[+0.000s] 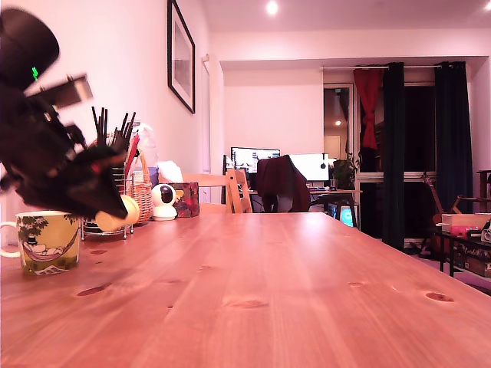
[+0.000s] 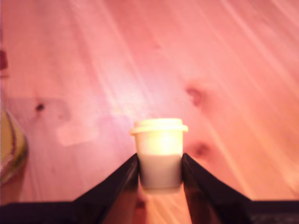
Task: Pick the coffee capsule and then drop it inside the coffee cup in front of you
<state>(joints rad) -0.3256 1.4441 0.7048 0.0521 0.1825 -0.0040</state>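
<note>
- The coffee capsule (image 2: 160, 154), pale yellow here, is clamped between the fingers (image 2: 122, 184) above the surface (image 1: 291, 291).
- Probably the carrying step; release over the coffee cup (image 1: 47, 242) is needed next.

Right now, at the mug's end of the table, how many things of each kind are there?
Coffee cup: 1
Coffee capsule, pale, held in the tool: 1
Wire holder of dark sticks: 1
Wicker basket: 1
Total: 4
</note>
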